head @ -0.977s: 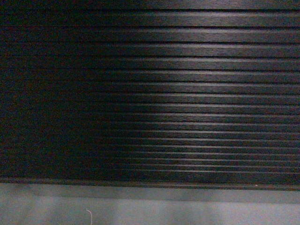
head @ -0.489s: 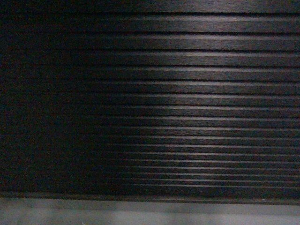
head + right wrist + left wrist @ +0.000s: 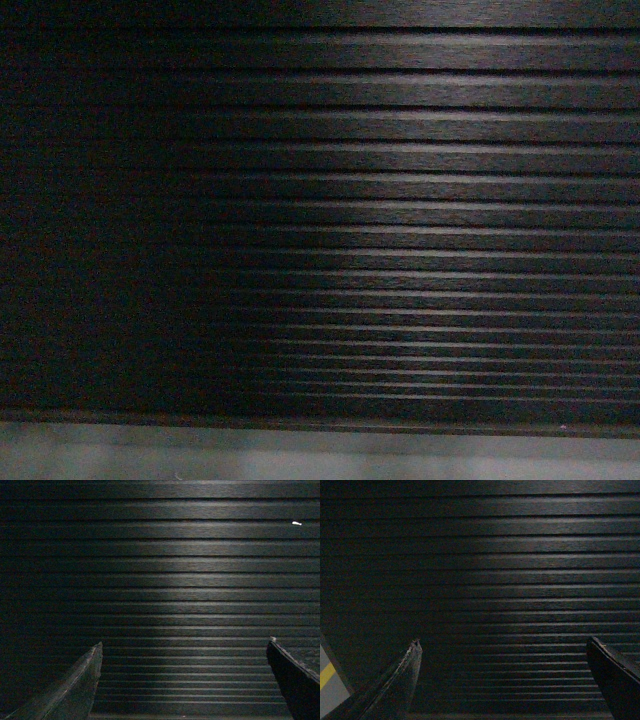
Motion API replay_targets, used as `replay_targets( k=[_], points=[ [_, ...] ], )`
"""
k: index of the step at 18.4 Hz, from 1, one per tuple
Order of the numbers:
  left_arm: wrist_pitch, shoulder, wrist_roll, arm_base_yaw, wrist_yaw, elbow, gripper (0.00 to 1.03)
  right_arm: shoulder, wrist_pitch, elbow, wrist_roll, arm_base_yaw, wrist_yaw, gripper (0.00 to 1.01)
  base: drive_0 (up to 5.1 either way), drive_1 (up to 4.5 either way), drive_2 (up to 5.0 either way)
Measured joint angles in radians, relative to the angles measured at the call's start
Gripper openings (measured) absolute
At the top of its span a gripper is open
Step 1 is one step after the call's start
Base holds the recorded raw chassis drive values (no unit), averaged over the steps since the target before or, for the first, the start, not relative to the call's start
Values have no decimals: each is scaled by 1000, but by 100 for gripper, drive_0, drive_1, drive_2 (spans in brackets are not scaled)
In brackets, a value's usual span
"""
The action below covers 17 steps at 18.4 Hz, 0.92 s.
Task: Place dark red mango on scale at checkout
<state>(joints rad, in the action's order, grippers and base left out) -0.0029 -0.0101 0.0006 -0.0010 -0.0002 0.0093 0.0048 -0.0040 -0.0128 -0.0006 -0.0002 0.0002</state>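
- Filling all three views: checkout (image 3: pixel 400 220), dark ribbed front panel, seen close up.
- Grey plinth (image 3: pixel 320 455) along head view's bottom edge.
- Left gripper (image 3: pixel 504 645): jaws spread wide, nothing held.
- Right gripper (image 3: pixel 184 645): jaws spread wide, nothing held.
- Mango, scale: out of sight.

A dark brown-black checkout counter's horizontally ribbed front panel (image 3: pixel 400 220) fills nearly everything, with a pale grey plinth strip (image 3: pixel 300 455) running along beneath it.
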Motion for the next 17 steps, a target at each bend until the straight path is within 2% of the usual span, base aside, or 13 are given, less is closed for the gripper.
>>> replay_targets(
  k=[17],
  points=[
    [0,0,0,0,0,0,98,0,0,0,0,0,-1,98,0,0,0]
  ],
)
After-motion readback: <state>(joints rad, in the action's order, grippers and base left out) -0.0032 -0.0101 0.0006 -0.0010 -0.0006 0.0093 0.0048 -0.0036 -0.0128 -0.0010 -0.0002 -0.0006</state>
